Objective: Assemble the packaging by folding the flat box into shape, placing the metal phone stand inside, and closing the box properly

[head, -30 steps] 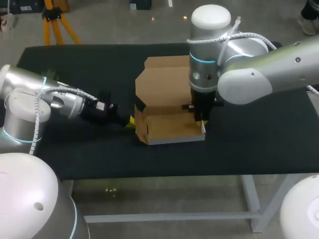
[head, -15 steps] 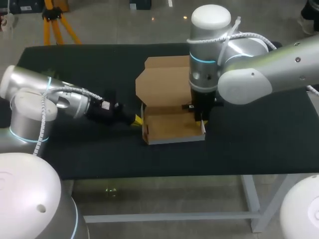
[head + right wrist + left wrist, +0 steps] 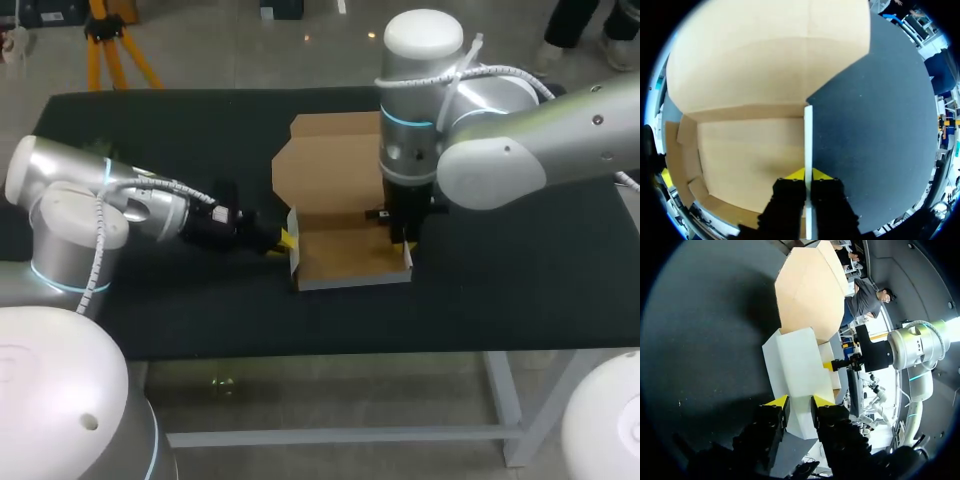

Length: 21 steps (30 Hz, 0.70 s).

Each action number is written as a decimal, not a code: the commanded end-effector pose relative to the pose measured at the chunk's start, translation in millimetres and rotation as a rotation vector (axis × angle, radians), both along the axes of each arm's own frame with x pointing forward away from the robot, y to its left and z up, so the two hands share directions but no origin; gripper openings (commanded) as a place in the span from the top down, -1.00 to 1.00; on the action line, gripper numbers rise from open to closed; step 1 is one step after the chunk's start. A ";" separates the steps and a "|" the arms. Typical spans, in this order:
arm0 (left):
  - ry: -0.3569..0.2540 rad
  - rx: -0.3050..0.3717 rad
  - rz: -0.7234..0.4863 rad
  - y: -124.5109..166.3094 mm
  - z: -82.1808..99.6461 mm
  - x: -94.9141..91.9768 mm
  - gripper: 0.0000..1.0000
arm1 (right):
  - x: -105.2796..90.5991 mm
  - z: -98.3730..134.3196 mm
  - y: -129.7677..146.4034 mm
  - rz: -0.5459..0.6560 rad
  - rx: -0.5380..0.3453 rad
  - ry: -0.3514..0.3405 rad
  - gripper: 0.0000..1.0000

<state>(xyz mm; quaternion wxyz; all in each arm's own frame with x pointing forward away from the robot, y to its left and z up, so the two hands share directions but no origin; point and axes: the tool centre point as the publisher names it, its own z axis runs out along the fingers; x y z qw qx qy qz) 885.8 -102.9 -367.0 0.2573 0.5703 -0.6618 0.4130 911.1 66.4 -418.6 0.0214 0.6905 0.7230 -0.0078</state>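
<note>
The left hand [image 3: 284,241], fingers parted, has pushed the frame-left wall of the cardboard box [image 3: 345,258] upright. The right hand [image 3: 808,175] clamps the opposite wall, so folding looks nearly done.

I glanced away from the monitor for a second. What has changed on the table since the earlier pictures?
The left gripper moved right, up to the box, whose left wall, earlier splayed outward, now stands upright. The right gripper stayed shut on the right wall; the lid stayed open.
</note>
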 end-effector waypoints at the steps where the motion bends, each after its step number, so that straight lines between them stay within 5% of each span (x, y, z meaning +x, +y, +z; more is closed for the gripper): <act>1: 0.000 0.007 0.009 -3.7 -2.0 -0.5 0.30 | 0.5 0.5 1.5 -0.001 -0.004 0.003 1.00; 9: -0.008 0.027 0.027 -9.9 -3.6 1.5 0.27 | 0.5 0.5 1.5 -0.001 -0.004 0.003 1.00; 21: -0.046 0.141 0.116 -18.9 -4.9 6.9 0.15 | 0.5 0.5 1.5 -0.001 -0.004 0.003 1.00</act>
